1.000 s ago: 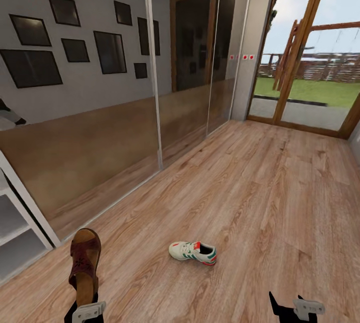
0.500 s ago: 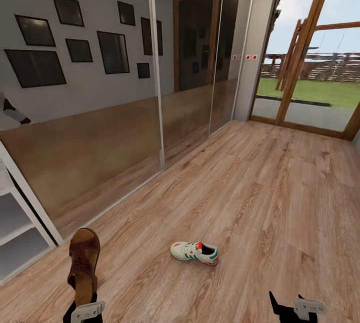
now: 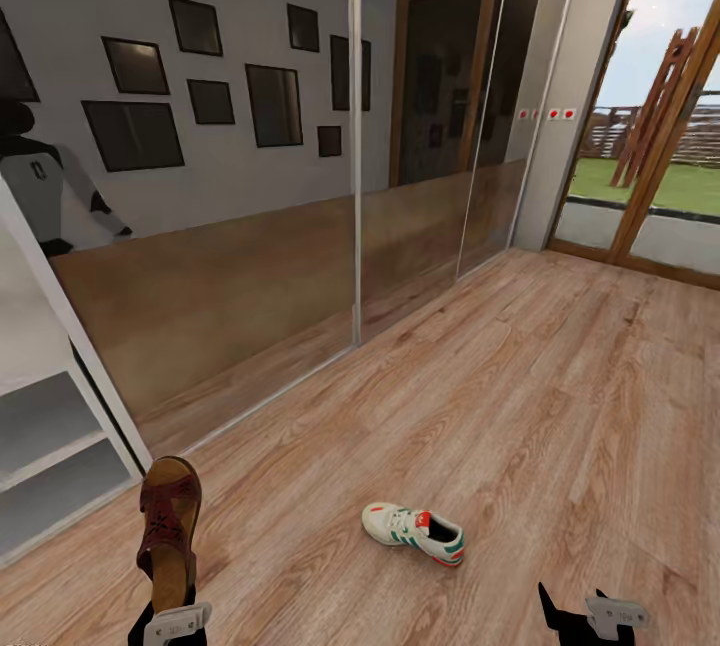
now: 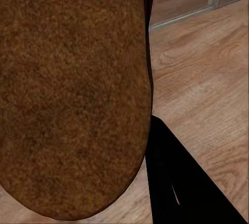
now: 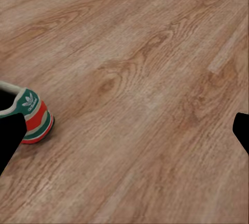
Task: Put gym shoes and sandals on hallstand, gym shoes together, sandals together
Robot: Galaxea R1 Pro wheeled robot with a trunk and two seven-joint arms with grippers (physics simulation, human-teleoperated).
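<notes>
Head view has the left gripper (image 3: 170, 616) low down, clamped on a brown sandal (image 3: 169, 524) that sticks up clear of the wood-plank floor (image 3: 560, 396), I'd guess so it can be carried to the hallstand (image 3: 50, 426), whose white shelves sit just beside it at the view's left; left wrist view is mostly the sandal's tan sole (image 4: 72, 94); one gym shoe (image 3: 414, 533) lies on the floor between the arms; right gripper (image 3: 590, 616) looks spread apart and empty, probably kept free for that shoe
</notes>
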